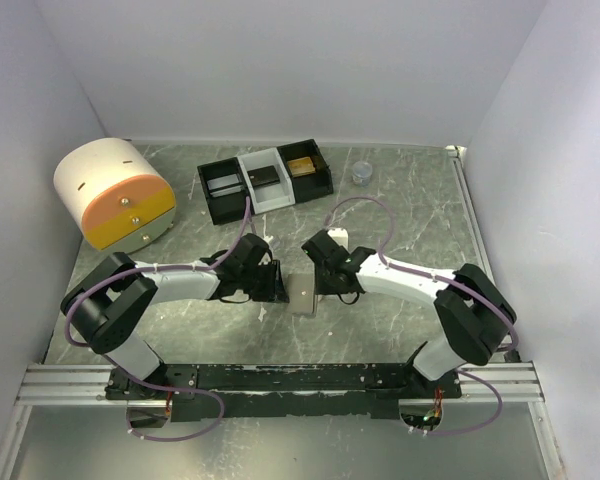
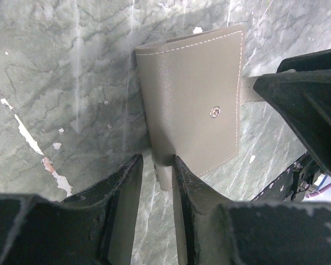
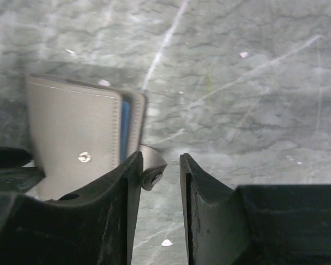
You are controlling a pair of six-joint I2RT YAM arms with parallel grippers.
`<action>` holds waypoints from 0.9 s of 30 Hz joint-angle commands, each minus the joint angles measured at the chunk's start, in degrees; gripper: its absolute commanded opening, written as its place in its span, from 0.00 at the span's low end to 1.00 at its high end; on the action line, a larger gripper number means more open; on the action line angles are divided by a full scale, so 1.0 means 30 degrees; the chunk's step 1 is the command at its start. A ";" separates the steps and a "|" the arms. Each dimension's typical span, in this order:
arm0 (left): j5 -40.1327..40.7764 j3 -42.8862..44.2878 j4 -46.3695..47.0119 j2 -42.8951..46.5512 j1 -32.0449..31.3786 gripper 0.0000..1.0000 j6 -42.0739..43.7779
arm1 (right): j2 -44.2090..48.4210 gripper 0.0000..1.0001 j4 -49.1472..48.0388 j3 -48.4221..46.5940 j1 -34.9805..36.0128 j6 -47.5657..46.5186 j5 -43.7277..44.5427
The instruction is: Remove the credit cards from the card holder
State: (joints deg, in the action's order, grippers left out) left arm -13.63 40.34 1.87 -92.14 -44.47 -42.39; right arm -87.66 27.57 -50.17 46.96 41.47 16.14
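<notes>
Marbled green tabletop (image 1: 400, 210) under you, white walls on three sides, and both arms are meeting mid-table over the card holder (image 2: 190, 105). It is sitting right between the two pincers, well forward of the three-compartment tray (image 1: 225, 210) at the back.

Your left gripper (image 2: 157, 165) is looking narrow, and by my reading it is standing part open at the holder's folded spine. The holder's long side is running straight away from those fingers, snap stud (image 2: 215, 112) facing the camera.

Your right gripper (image 3: 161, 161) is coming in from the opposite side with its jaws standing partly apart and clamping nothing. The snap tab (image 3: 153, 172) is poking into the gap, just beside the inner finger (image 3: 127, 187), and I cannot tell whether it is touching.

Now the relation that matters: from the right wrist, the holder's body is lying off to the left of the jaw gap, not inside it. Its open edge, with the pale blue lining (image 3: 125, 128) showing, is facing the right pincer. So the right arm is the one on the mouth side. I am judging that it is needing a shift toward that blue edge before any card can be reached. No card edge is showing plainly yet, so the holder is probably needing to be spread first.
</notes>
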 commanded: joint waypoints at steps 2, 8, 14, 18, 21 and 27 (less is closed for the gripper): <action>0.0749 0.0342 -0.0807 0.0300 -0.0176 0.39 0.0420 | 0.0741 0.33 -0.0397 0.0950 -0.0881 0.0141 -0.0630; 0.0845 0.0568 -0.1073 0.0435 -0.0192 0.40 0.0506 | 0.0869 0.33 -0.0967 0.1424 -0.1527 0.0275 -0.1778; 0.0966 0.0904 -0.1484 0.0432 -0.0249 0.40 0.0660 | 0.1581 0.27 -0.3510 0.3132 -0.3496 0.1150 -0.5398; 0.0996 0.0996 -0.1571 0.0503 -0.0247 0.41 0.0672 | 0.1539 0.24 -0.4185 0.3736 -0.4075 0.1507 -0.6358; 0.1078 0.1025 -0.1664 0.0644 -0.0286 0.41 0.0654 | 0.1577 0.22 -0.4520 0.3992 -0.4127 0.1498 -0.7046; 0.0966 0.1134 -0.1588 0.1147 -0.0315 0.46 0.0769 | 0.2104 0.08 -0.5311 0.4515 -0.4138 0.1478 -0.7765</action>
State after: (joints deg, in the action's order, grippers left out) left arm -11.66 41.95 -2.59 -91.00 -44.84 -41.19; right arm -83.15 14.22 -37.60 34.76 45.65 -4.43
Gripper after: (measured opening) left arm 0.441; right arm 0.135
